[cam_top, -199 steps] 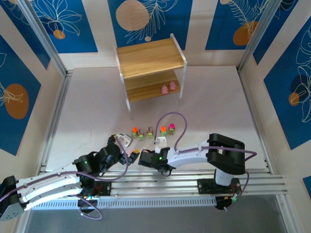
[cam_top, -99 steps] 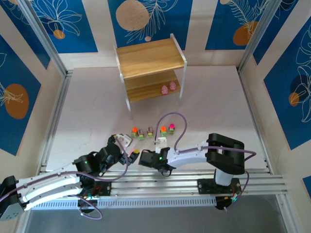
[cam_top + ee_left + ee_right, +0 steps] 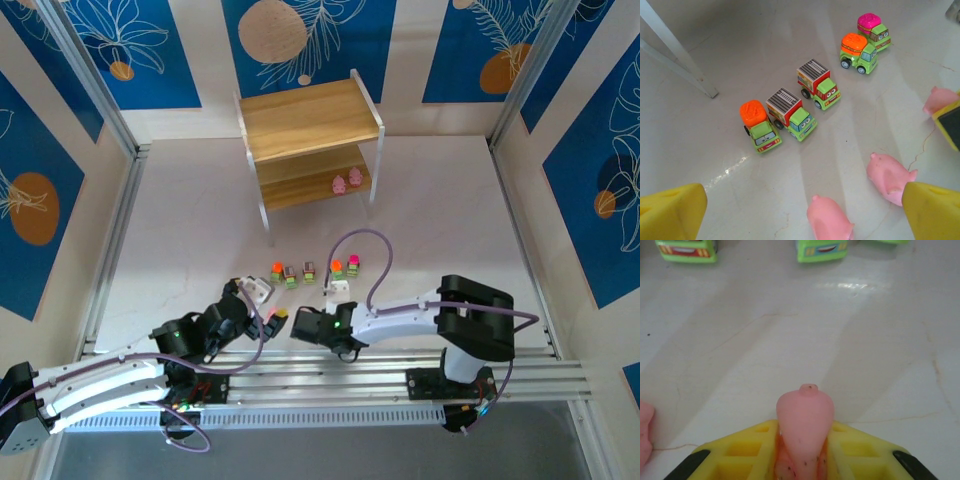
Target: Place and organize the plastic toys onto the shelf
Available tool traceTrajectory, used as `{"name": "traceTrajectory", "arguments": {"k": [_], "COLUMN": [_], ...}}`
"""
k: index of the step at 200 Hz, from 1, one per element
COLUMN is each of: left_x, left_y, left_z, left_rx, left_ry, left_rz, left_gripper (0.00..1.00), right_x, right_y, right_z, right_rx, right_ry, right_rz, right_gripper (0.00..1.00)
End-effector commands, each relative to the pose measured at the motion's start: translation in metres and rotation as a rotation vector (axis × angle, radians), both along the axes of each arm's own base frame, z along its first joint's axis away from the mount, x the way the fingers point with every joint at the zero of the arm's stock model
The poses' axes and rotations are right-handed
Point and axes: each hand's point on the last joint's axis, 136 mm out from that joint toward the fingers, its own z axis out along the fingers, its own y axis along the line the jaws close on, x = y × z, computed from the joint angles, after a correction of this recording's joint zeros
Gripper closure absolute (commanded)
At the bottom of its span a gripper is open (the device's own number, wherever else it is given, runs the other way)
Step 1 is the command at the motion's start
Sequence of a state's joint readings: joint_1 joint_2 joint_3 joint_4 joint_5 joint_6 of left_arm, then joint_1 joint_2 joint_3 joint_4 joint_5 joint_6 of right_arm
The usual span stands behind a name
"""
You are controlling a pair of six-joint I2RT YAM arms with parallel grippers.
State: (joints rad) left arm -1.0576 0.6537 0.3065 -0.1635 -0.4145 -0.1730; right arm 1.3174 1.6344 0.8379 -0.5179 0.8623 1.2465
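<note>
Of the plastic toys, only two pink pigs (image 3: 340,184) stand on the shelf (image 3: 300,118), side by side toward the right end of its lower board. Its top board is bare. A third pig (image 3: 805,412) is clenched between the yellow pads (image 3: 740,450) of the right pincer (image 3: 805,442), low over the table (image 3: 180,220) on the shelf's near side. Whether it is lifted clear of the surface cannot be told. Two loose pigs (image 3: 888,177) lie close by, also farther from the shelf than the trucks. The five green trucks (image 3: 790,117) stand in a loose slanting row on the table between those pigs and the shelf's near legs, none of them on a board. The left pincer (image 3: 802,212) hangs released, its yellow fingers (image 3: 670,215) spread wide. One loose pig lies near the gap, and nothing is gripped. The job looks early: two of ten toys are placed, one is in hand, and seven wait on the table. What seems left is to carry the held pig to the lower board beside its pair, then the other two pigs. The trucks would follow, perhaps lined up on the bare top board.
</note>
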Motion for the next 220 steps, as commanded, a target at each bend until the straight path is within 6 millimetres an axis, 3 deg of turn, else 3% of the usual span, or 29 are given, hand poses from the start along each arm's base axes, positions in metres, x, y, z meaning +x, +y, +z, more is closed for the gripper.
{"name": "traceTrajectory", "arguments": {"k": [1, 48, 103, 170, 220], "left_x": [0.001, 0.003, 0.019, 0.044, 0.045], "left_y": [-0.006, -0.009, -0.015, -0.001, 0.005], "left_z": [0.012, 0.014, 0.018, 0.012, 0.015], "left_rx": [-0.028, -0.032, -0.043, -0.118, -0.155], "left_ry": [-0.015, -0.028, -0.085, -0.015, 0.027], "left_rz": [-0.024, -0.028, 0.005, 0.104, 0.091], "left_gripper": [0.00, 0.00, 0.00, 0.00, 0.00], "right_x": [0.010, 0.029, 0.054, 0.088, 0.117], "right_y": [-0.017, -0.028, -0.032, -0.011, 0.006], "right_z": [0.023, 0.057, 0.099, 0.141, 0.165], "right_rx": [-0.015, 0.016, 0.058, 0.105, 0.120], "right_ry": [-0.064, -0.118, -0.182, -0.243, -0.267], "right_rz": [-0.010, 0.017, 0.058, 0.146, 0.191], "right_gripper": [0.76, 0.76, 0.76, 0.76, 0.76]}}
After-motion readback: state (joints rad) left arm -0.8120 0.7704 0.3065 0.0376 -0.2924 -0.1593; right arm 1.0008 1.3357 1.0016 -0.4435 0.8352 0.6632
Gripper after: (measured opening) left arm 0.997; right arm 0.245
